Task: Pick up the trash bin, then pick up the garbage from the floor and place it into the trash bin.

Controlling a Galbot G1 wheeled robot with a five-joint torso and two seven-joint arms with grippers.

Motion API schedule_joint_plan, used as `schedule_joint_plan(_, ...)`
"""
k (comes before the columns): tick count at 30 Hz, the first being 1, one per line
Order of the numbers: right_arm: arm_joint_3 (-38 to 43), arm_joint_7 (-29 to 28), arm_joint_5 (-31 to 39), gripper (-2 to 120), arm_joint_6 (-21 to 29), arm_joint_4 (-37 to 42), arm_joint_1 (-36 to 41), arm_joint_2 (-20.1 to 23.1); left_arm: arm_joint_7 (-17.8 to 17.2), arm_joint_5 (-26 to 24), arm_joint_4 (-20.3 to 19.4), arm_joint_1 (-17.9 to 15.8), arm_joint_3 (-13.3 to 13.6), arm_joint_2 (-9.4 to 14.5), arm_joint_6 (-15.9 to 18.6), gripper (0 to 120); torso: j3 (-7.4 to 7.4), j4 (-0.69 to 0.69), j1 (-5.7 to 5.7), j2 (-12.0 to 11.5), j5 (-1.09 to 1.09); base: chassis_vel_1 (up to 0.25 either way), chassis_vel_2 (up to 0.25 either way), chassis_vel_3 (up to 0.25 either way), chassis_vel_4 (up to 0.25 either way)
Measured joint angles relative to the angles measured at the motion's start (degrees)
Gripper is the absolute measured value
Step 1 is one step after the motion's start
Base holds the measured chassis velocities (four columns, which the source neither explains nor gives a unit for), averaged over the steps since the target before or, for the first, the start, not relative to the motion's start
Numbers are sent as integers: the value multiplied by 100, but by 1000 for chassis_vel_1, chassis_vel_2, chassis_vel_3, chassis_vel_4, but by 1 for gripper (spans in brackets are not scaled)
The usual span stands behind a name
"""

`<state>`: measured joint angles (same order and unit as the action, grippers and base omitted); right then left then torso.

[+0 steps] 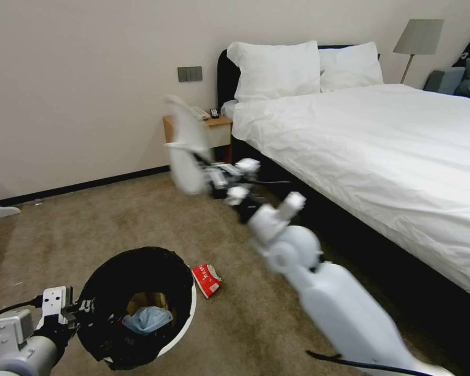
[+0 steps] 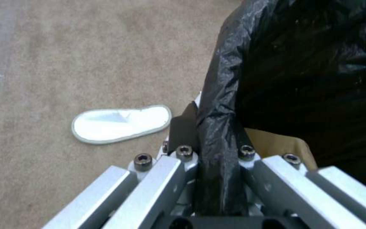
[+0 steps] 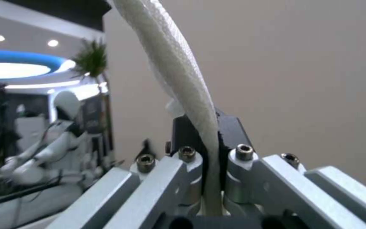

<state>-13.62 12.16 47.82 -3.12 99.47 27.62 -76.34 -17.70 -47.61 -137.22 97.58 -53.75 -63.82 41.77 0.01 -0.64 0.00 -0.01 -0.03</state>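
One white slipper is pinched thin-edge in the right gripper, raised well apart from the trash bin, whose lined rim is clamped by the left gripper; the floppy sole could be slipped or dropped short of the bin

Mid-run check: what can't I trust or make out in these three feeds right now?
- Head view: motion blur smears the white slipper in the right gripper; its shape is unclear.
- Head view: the black-bagged round white trash bin hides most of its contents; a light-blue cloth shows.
- Left wrist view: the left gripper pinches the bin's rim; the bag hides the fingertips.
- Right wrist view: the slipper's far end is cut off.
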Motion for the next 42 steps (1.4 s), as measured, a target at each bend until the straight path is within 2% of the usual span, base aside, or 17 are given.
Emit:
schedule_joint_plan(6, -525, -3, -119, 2, -32, -332, -158, -330, 11, 25, -23, -3, 39, -50, -3, 3, 0, 1, 0, 0, 1, 0, 0, 0, 0)
schedule_joint_plan(11, -824, -3, -184, 2, -66, -481, -166, -378, 6, 41, -42, -17, 70, -59, 1, 3, 0, 1, 0, 0, 2, 0, 0, 0, 0)
schedule_joint_plan(25, -1173, 55, -695, 2, -258, -834, 334, -108, -44, -135, -68, -38, 2, 25, 38, 3, -1, 1, 0, 1, 3, 0, 0, 0, 0)
schedule_joint_plan(42, -1335, 74, -861, 2, -332, -1103, 590, -46, -56, -226, -78, -63, -36, 63, 39, 3, -1, 1, 0, 1, 3, 0, 0, 0, 0)
